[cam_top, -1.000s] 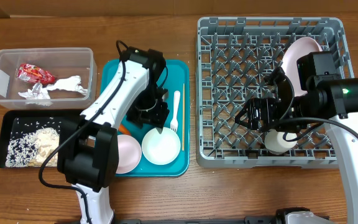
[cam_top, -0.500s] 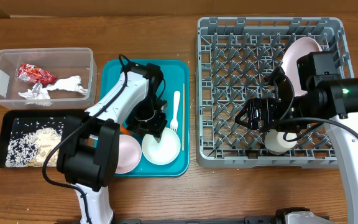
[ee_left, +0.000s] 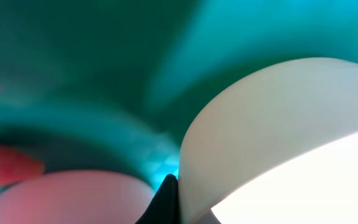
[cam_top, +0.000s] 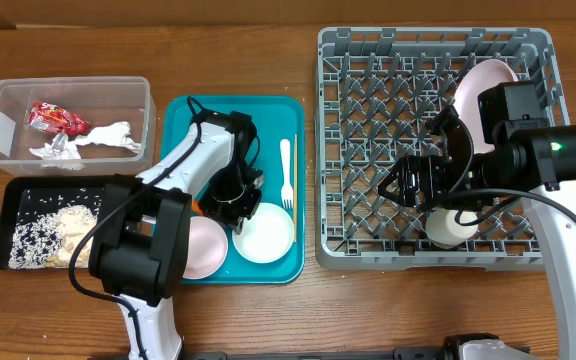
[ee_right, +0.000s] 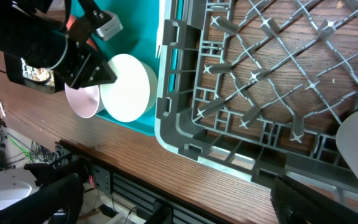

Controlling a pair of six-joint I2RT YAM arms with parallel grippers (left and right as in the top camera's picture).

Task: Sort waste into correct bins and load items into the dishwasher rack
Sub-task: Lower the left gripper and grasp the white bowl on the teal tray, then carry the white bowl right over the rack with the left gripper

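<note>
White bowl (cam_top: pixel 266 234) is seen at the front of the teal tray (cam_top: pixel 268 112), near the front edge of the worktop (cam_top: pixel 368 310), with the pink bowl (cam_top: pixel 204 247) just beside it on the left. The left tool (cam_top: pixel 240 203) is closed down on the white bowl's far-left rim. In the left wrist view one dark fingertip (ee_left: pixel 165 200) is pressed against the bowl's outer wall, in the gap between the two bowls. A small orange carrot (cam_top: pixel 198 207) is partly hidden beside the left arm.

At the same depth on the right, the white cup (cam_top: pixel 448 230) is found inside the front part of the dishwasher rack (cam_top: pixel 368 45). The right tool (cam_top: pixel 413 185) is held over the rack floor just left of the cup – jaws spread wide, nothing between them.

Further back on the teal tray, the white fork (cam_top: pixel 287 172) and the wooden chopstick (cam_top: pixel 295 190) are laid side by side along the right edge, close together.

Left of the teal tray, the black tray (cam_top: pixel 13 185) is loaded with rice (cam_top: pixel 53 225). Behind it, the clear tub (cam_top: pixel 68 85) contains the red wrapper (cam_top: pixel 56 118) and the white napkin (cam_top: pixel 93 140), which touch each other.

Farthest back – the pale-pink plate (cam_top: pixel 478 85) is propped on edge among the pegs at the rack's far right.
</note>
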